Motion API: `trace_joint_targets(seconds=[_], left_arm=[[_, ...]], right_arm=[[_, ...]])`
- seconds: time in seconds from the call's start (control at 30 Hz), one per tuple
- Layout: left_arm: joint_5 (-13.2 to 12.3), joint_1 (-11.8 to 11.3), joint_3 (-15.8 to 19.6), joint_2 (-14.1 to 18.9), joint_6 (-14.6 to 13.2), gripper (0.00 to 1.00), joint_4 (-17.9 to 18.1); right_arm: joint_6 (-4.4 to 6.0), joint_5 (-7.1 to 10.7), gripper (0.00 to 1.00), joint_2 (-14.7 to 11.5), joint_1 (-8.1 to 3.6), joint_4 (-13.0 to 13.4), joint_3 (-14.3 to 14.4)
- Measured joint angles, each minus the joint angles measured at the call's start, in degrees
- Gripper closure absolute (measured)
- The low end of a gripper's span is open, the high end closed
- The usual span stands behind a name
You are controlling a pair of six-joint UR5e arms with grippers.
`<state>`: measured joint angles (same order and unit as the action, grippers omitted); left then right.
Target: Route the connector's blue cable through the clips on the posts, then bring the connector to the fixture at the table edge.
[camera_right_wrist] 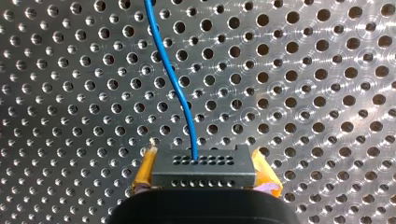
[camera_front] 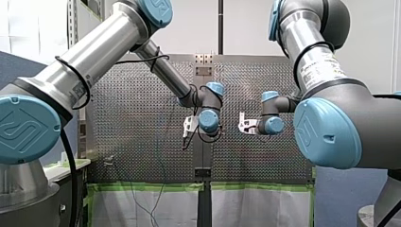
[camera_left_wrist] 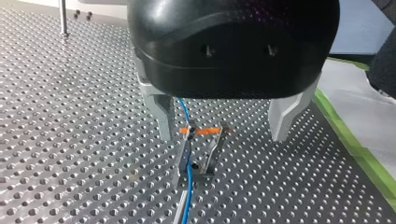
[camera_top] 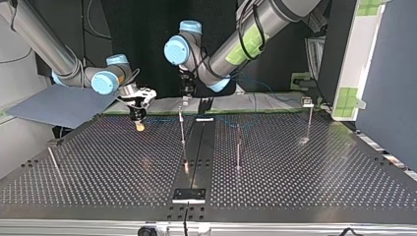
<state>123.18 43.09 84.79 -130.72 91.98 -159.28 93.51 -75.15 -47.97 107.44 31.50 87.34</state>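
Observation:
In the right wrist view the dark grey connector (camera_right_wrist: 203,167) sits between yellow pads (camera_right_wrist: 144,170), with my right gripper (camera_right_wrist: 203,175) shut on it just above the perforated table. The blue cable (camera_right_wrist: 173,79) leaves the connector and runs ahead over the holes. In the top view this gripper (camera_top: 139,126) hangs at the far left. My left gripper (camera_left_wrist: 224,123) stands open over a metal clip (camera_left_wrist: 201,151) with orange tips, its metal fingers (camera_left_wrist: 161,114) on either side. The blue cable (camera_left_wrist: 188,182) passes through that clip. In the top view my left gripper (camera_top: 185,97) is above the middle post (camera_top: 182,129).
More thin posts stand on the table (camera_top: 314,187): one right of the middle (camera_top: 238,147), one at the far right (camera_top: 309,123), one at the near left (camera_top: 53,163). A black plate (camera_top: 189,195) lies at the near edge, on a dark centre strip. Green tape edges the far side.

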Motion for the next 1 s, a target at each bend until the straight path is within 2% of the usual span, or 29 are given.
trace_joint_targets(seconds=[0.2,0.47,0.77,1.0], left_arm=[[0.05,0.07,0.0,0.0,0.52,0.0,0.17],[-0.89,0.08,0.0,0.0,2.78,0.0,0.18],[-0.95,0.19,0.0,0.05,3.01,0.0,-0.11],[1.0,1.96,1.24,2.26,3.01,0.0,-1.93]], right_arm=[[0.1,0.45,1.0,0.0,0.01,0.04,0.0],[0.11,0.78,1.0,0.0,0.01,-0.02,0.0],[0.11,0.81,1.0,0.01,0.01,-0.03,0.0],[0.11,0.87,1.0,0.0,0.01,-0.18,0.0]])
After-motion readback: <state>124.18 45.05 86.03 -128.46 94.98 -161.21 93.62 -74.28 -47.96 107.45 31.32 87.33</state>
